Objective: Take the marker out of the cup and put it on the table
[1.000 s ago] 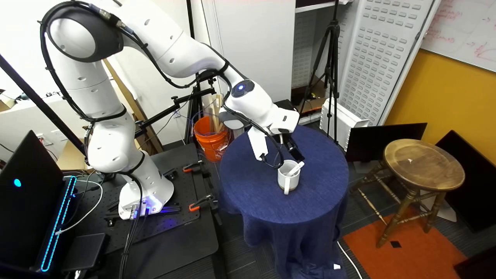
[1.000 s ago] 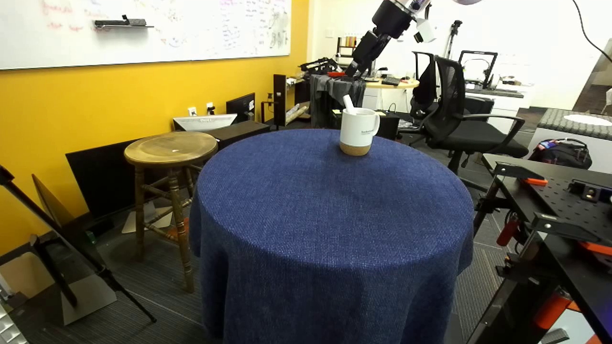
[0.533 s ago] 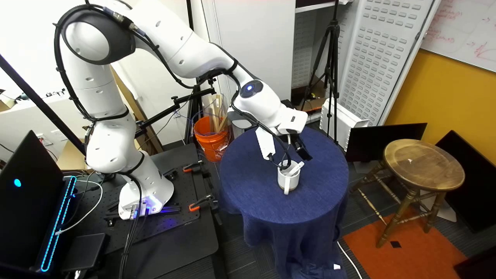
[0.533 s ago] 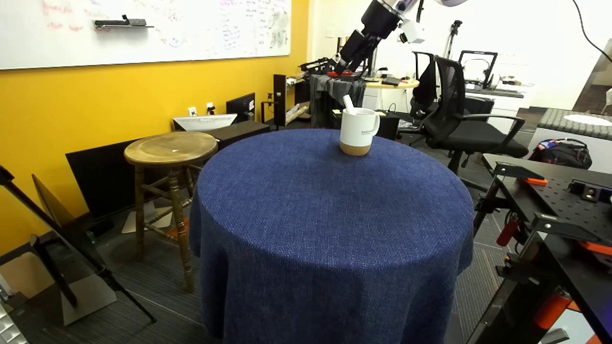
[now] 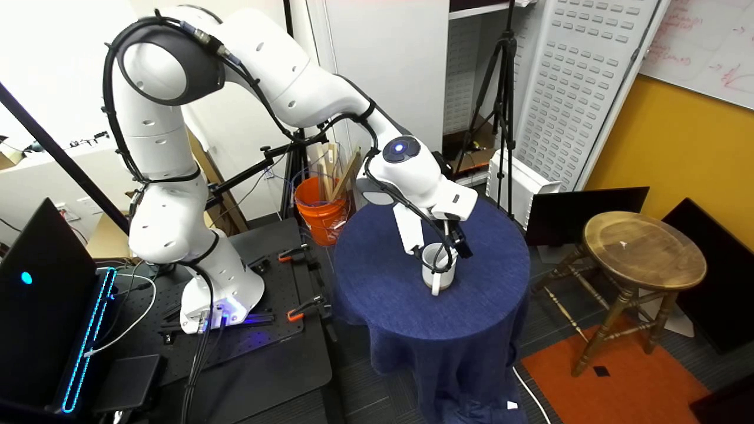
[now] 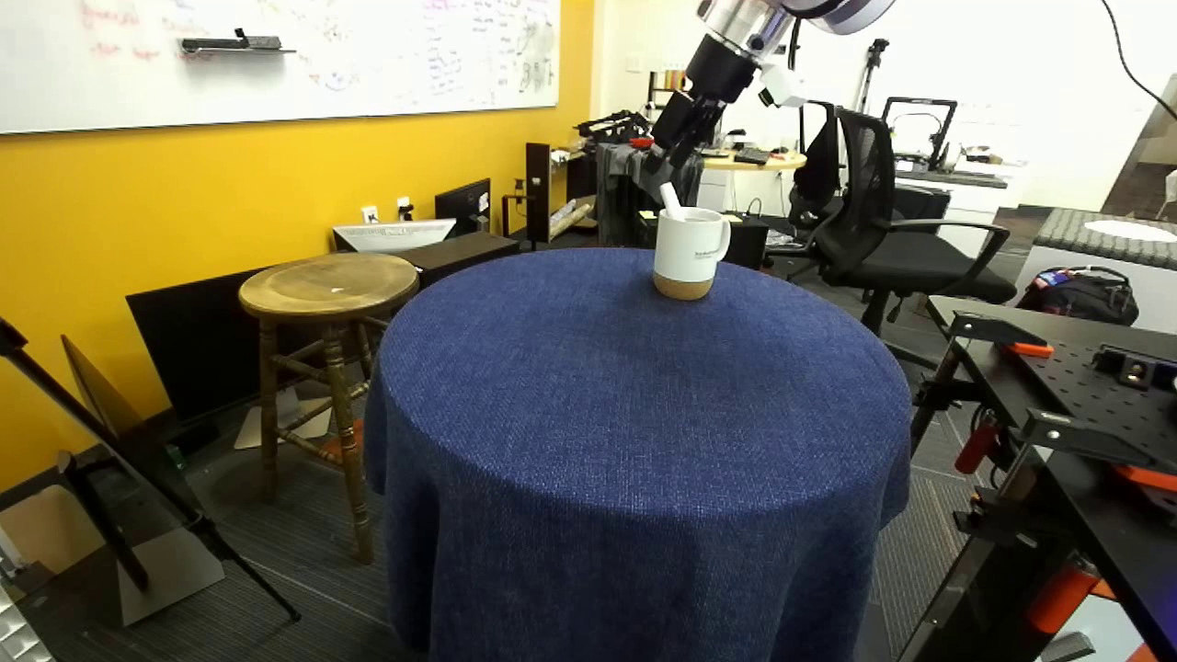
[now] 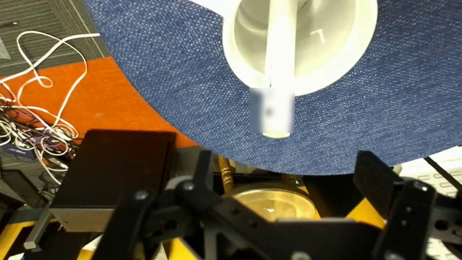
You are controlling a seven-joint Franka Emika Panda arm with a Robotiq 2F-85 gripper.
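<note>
The white cup stands upright on the round navy-blue table in both exterior views: cup (image 5: 437, 275) and table (image 5: 377, 282), cup (image 6: 688, 250) and table (image 6: 634, 395). The whitish marker (image 6: 672, 201) leans in the cup with its upper end above the rim. In the wrist view, the marker (image 7: 280, 54) sticks out over the rim of the cup (image 7: 335, 77). My gripper (image 7: 285, 154) is open, with nothing between its fingers; the marker's end points toward the gap. In both exterior views the gripper (image 5: 462, 247) (image 6: 668, 158) is above the cup, close to the marker's top.
A round wooden stool (image 5: 645, 250) stands beyond the table's edge. An orange bucket (image 5: 323, 218) is on the floor near the arm's base. A black bench with clamps (image 6: 1085, 395) stands beside the table. The cup's handle (image 5: 436, 282) points away from the gripper.
My gripper has shifted sideways over the cup and then come down closer to the marker's top. The arm's cable now hangs in front of the cup. Cup and marker have not moved.
</note>
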